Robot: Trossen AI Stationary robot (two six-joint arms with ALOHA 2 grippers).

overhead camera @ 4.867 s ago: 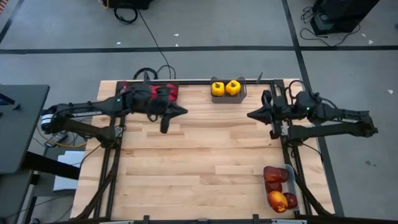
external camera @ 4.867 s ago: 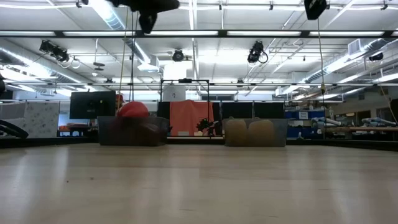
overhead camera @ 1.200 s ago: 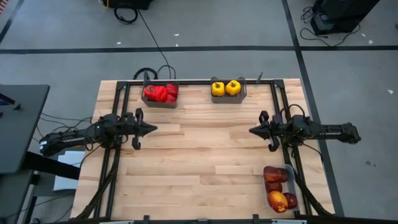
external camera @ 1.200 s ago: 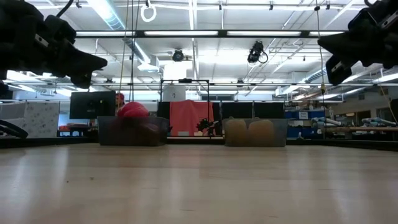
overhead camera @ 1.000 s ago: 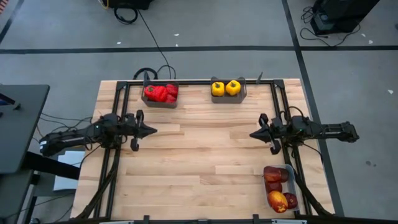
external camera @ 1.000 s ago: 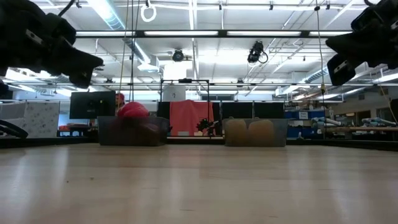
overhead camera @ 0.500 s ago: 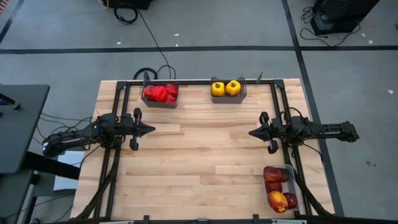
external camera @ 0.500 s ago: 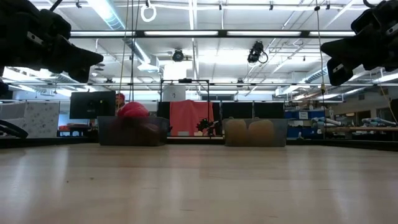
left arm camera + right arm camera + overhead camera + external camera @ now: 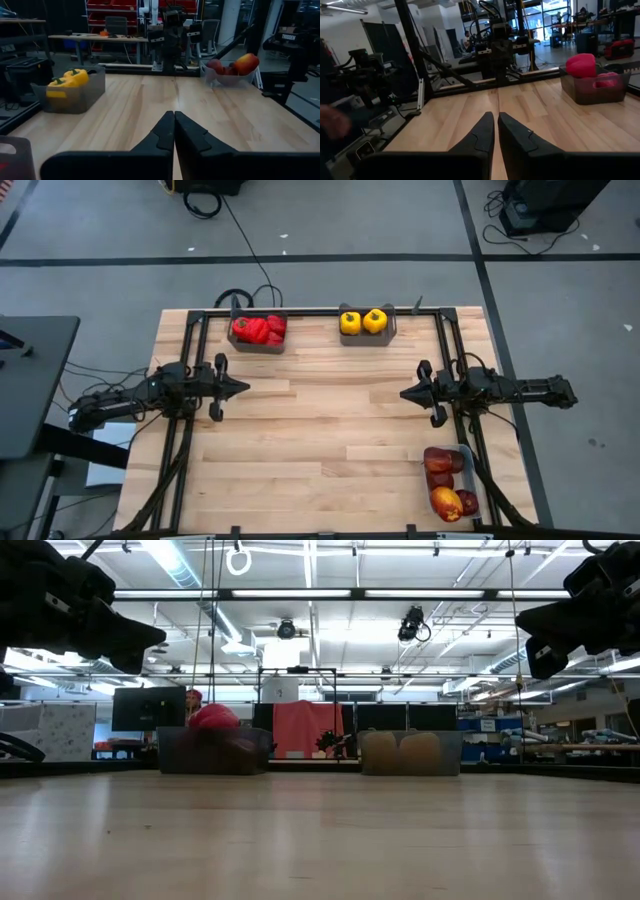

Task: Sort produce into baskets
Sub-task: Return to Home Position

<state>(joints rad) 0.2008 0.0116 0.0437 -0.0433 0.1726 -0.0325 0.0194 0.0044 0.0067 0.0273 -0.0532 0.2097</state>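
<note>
Produce lies in three containers on the wooden table. Along the far edge, the left grey bin holds a heap of red bell peppers; they overlap so closely that their number is hard to make out, perhaps four. Well apart from it on the same edge, the right grey bin holds two yellow bell peppers side by side, touching. At the near right corner the clear tray carries the apples, dark red with one showing a yellow-orange patch, packed against one another. The left gripper hovers over the table's left side, near its edge, pointing toward the middle; in its wrist view the two dark fingers are pressed together tip to tip and hold nothing. The right gripper hovers over the right side, facing the left one across the bare middle of the boards, between the yellow peppers' bin and the tray and touching neither. Its fingers are likewise closed on each other, with only a hairline seam between them, and they grip nothing. In the low view both grippers hang high above the boards at the upper corners, well apart from the bins standing at the back.
</note>
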